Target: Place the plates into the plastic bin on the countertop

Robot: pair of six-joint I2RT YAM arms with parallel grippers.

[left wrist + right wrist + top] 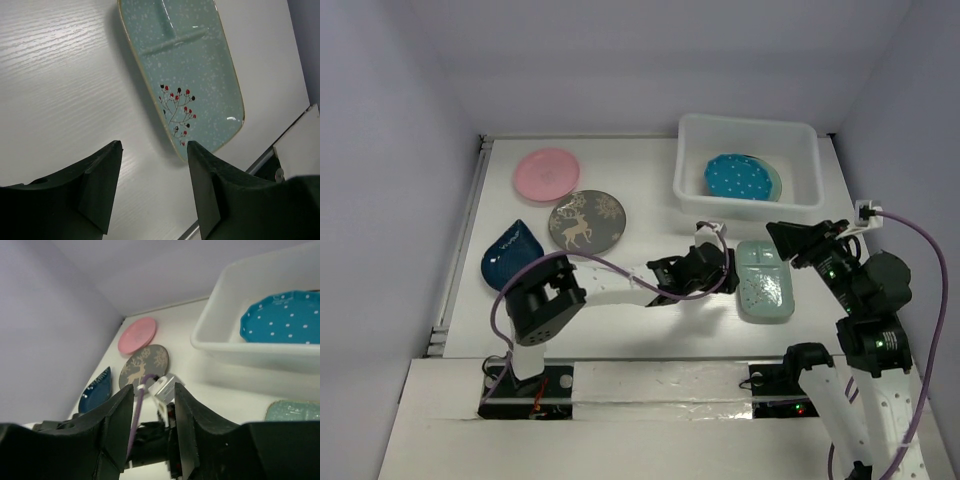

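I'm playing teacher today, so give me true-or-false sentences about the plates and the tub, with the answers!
1. The blue white-dotted scalloped plate lies in the translucent white plastic bin. True.
2. The pink round plate is in the bin. False: it lies on the white countertop.
3. The left gripper holds the pale green rectangular plate. False: its jaws are open and empty beside that plate.
4. The dark grey round plate with a gold deer is outside the bin. True.

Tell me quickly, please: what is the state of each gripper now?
Left gripper: open, holding nothing.
Right gripper: open, holding nothing.
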